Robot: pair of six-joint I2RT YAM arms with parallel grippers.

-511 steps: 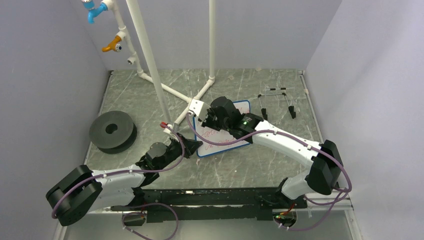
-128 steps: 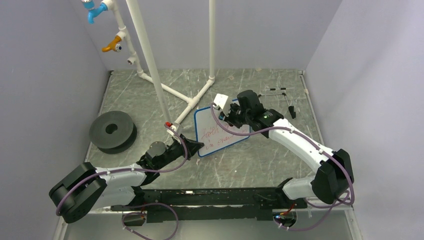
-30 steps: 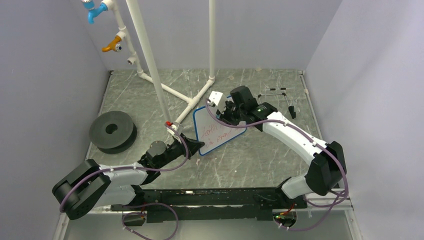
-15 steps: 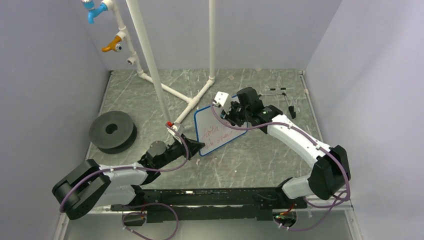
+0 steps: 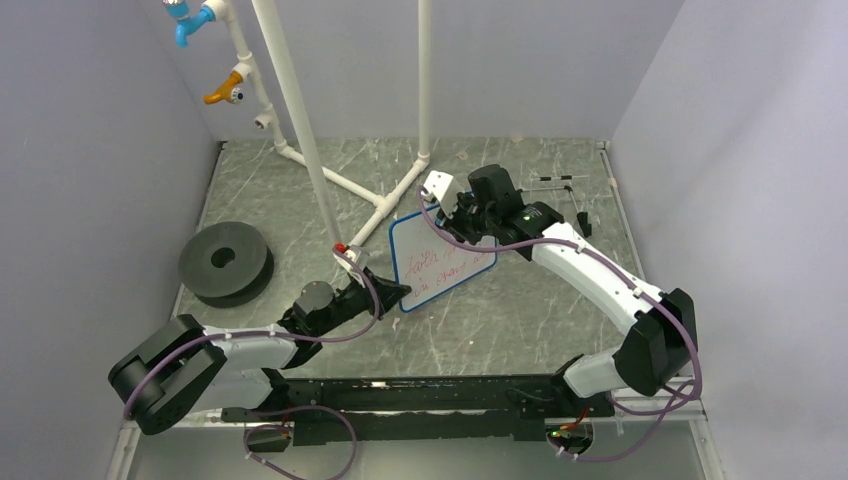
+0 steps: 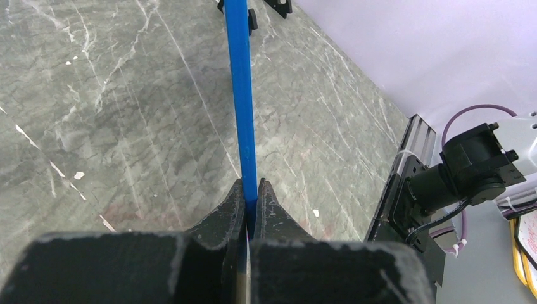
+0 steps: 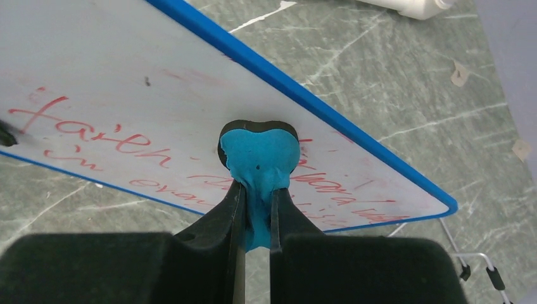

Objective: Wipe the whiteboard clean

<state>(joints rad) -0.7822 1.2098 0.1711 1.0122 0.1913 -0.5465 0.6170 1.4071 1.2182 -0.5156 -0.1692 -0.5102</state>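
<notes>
2 rows of red handwriting (image 7: 95, 142) run across the whiteboard (image 5: 443, 262), so the erasing is judged unfinished. Ahead of the tip of the right pincer (image 7: 254, 193), the board face shows only faint pink smears and 1 dark speck; that band is judged already wiped. To both sides of this pincer the letters are plain, and they are judged to need further passes.

Right pincer: pressed together on a blue eraser pad (image 7: 259, 152) with a dark backing. The pad lies against the board face, over the lettering.

Left pincer (image 6: 251, 193): pinching the board's blue rim (image 6: 242, 95) edge-on. The rim extends straight ahead of its tip.

The whiteboard sits between the 2 pincers, over the tabletop (image 5: 520, 310). The left pincer is at its near corner and the right pincer is at its far end.

Limits of observation:
- The right arm covers the far corner of the board in the overhead view.
- Lettering under the pad is hidden.
- The left wrist view shows the rim only, not the board face.
- The words themselves are too loose to read in full.
- Exactly how far the board is lifted off the tabletop cannot be determined.
</notes>
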